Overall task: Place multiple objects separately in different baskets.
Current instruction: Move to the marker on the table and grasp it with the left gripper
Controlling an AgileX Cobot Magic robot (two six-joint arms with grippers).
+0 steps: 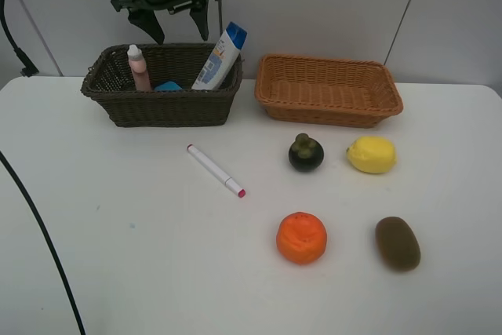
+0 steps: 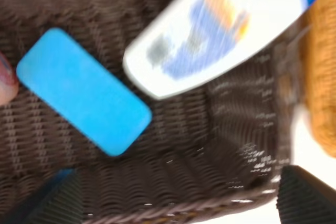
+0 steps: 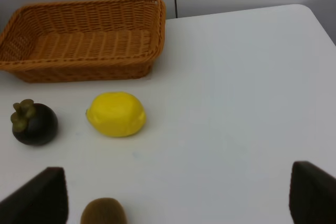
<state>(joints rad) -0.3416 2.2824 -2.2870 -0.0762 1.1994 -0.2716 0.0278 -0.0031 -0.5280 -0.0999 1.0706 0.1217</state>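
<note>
The left gripper (image 1: 180, 30) hangs above the dark basket (image 1: 161, 107) at the back of the table (image 1: 118, 233), pointing down. Its fingers are spread wide with nothing between them. Only the wrist end of that arm shows; the rest is cut off by the frame. Below it, on its left side, the pink bottle (image 1: 140, 68) stands upright in the basket. The blue pad (image 1: 167, 85) lies flat on the basket floor almost straight under it. The white bottle (image 1: 220, 59) leans on the basket's right rim just below its right finger, blue cap uppermost. The left wrist view is blurred, so the bottle's label cannot be read, and the pink bottle is only a sliver at the edge. The pen (image 1: 216, 170) lies on the table, well in front of this gripper and outside the basket.

The right gripper (image 3: 173, 198) is out of the high view. Its own camera shows only two dark fingertips (image 3: 37, 195), wide apart and holding nothing. The kiwi (image 3: 103, 212) lies on the table under that gap, nearer one finger and half cut off. Ahead of the gripper sit the mangosteen (image 3: 34, 123) and the lemon (image 3: 116, 114), and farther ahead the tan basket (image 3: 84, 43). The orange (image 1: 301, 238) appears in the high view only.
</note>
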